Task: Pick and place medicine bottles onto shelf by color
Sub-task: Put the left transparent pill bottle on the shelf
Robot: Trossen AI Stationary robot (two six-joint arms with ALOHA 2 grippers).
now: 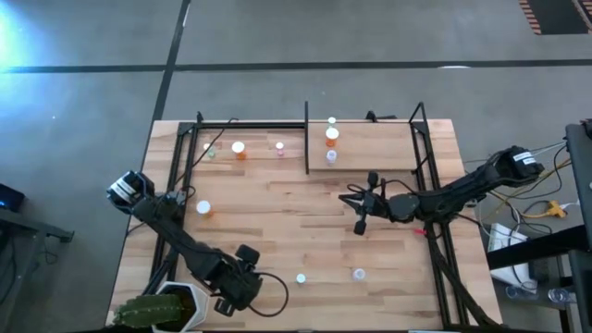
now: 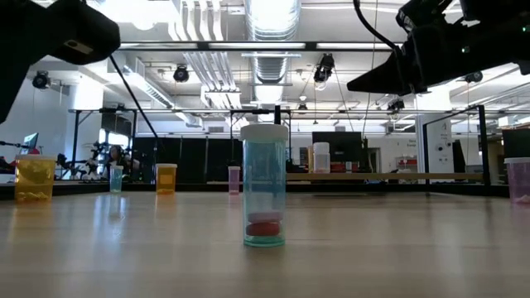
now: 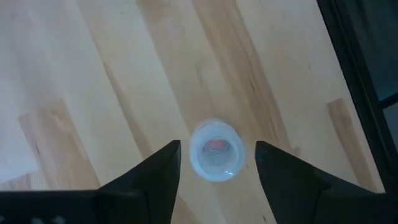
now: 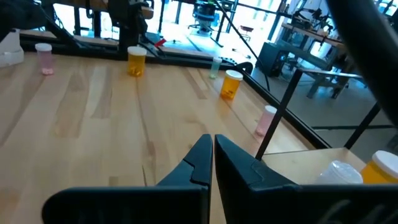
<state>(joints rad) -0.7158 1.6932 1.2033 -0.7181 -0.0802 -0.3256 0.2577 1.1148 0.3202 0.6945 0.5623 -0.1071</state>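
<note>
The table [image 1: 305, 222] is a light wooden board with thin black rods round it, in a big bright room full of lamps and pipes.

Closest to the front edge stands a small bluish bottle [image 2: 264, 187] with a white cap and something red at its bottom. My left gripper [image 3: 217, 163] hangs right over it, fingers partly open, one on each side and not touching it. I think this bottle is very light and smooth, so it could tip or slip. I would close gently on the round body just under the cap, not squeeze hard. Another tiny bottle [image 1: 358, 274] stands near it.

Farther in, an orange bottle [image 1: 204, 209] stands alone on the left side. My right gripper [image 4: 211, 160] floats over the middle of the table with its fingers pressed together and holds nothing.

At the far end is the shelf [image 1: 370, 139], with a black upright bar [image 1: 306, 139] at its left end. A few bottles stand to the left of the bar, orange [image 1: 239, 149] among them, and more [image 1: 331, 137] just right of it.
</note>
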